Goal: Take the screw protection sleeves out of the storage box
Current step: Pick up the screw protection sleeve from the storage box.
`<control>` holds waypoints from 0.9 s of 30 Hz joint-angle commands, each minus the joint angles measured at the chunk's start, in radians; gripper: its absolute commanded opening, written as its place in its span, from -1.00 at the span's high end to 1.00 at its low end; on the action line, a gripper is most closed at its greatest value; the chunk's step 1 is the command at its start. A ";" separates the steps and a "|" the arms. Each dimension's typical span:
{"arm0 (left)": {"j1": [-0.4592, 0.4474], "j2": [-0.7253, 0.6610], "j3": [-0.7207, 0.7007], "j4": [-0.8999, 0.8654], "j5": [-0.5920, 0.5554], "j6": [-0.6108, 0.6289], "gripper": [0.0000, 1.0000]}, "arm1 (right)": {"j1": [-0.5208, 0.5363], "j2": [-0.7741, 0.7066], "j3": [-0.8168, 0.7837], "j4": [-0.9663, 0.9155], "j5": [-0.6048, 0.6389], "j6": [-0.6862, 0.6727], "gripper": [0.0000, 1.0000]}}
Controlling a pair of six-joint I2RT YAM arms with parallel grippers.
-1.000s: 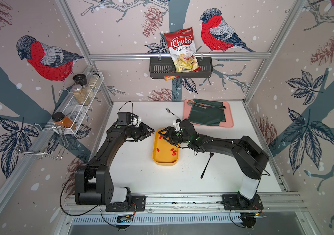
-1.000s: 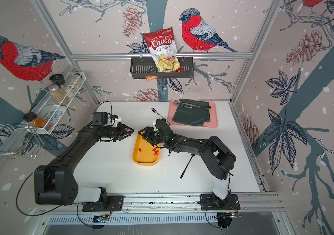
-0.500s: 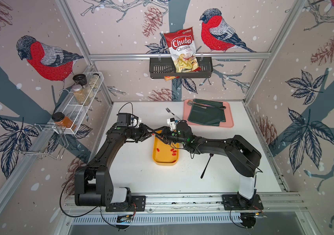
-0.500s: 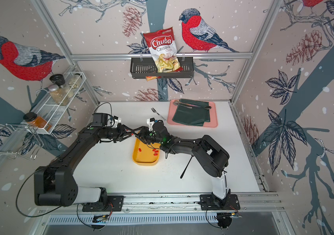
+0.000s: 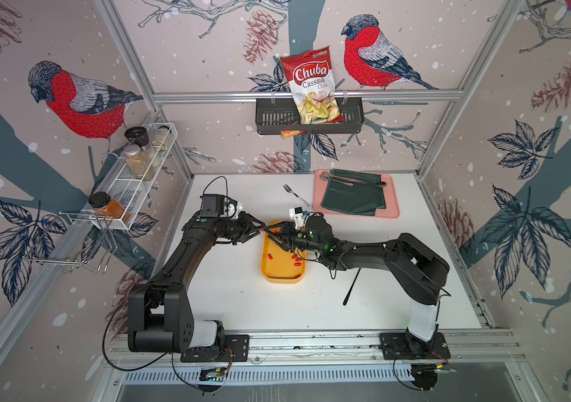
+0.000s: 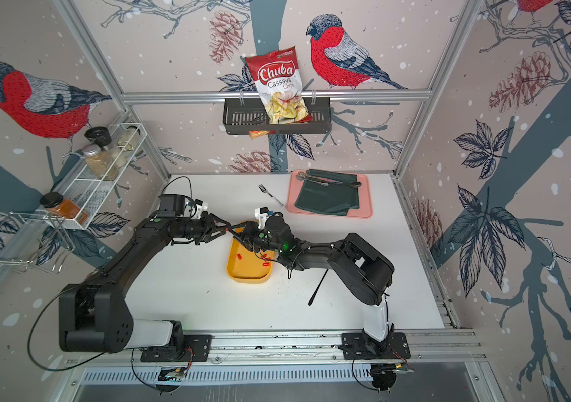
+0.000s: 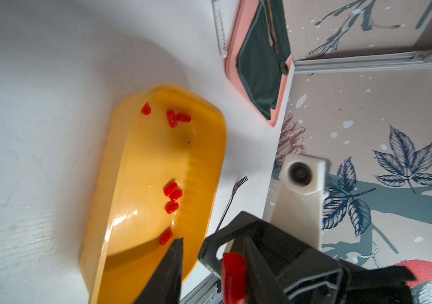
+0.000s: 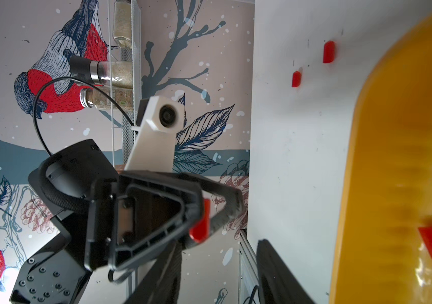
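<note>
Meanwhile | left gripper point(image 5: 261, 229) pinched one red sleeve point(image 8: 200, 223) | right gripper point(image 8: 219, 244) spread, tips beside it | other screw protection sleeves point(image 7: 172, 193) lay in storage box point(image 5: 280, 280), two on table point(image 8: 288, 158)

In a top view the left gripper point(image 6: 227, 229) and right gripper point(image 6: 237, 235) meet tip to tip above the far end of the storage box point(image 6: 247, 279), their jaws too small to read. A few screw protection sleeves point(image 6: 240, 257) lie inside it. On the white bench point(image 6: 190, 296), a black fork point(image 6: 317, 289) lies beside the right arm and a silver fork point(image 6: 271, 196) near the pink tray point(image 6: 364, 209).
</note>
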 commanded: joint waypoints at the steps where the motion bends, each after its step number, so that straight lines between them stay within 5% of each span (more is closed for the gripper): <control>1: 0.000 -0.006 -0.010 0.078 0.042 -0.038 0.21 | 0.000 0.017 -0.054 0.235 0.017 0.136 -0.01; 5: -0.001 0.002 -0.016 0.098 0.058 -0.039 0.20 | 0.030 0.085 -0.033 0.389 0.045 0.219 -0.09; 11: 0.000 0.002 -0.034 0.131 0.072 -0.061 0.19 | 0.045 0.191 -0.041 0.613 0.093 0.351 0.04; 27: -0.002 0.016 -0.048 0.135 0.077 -0.049 0.17 | 0.061 0.287 0.054 0.615 0.074 0.379 0.08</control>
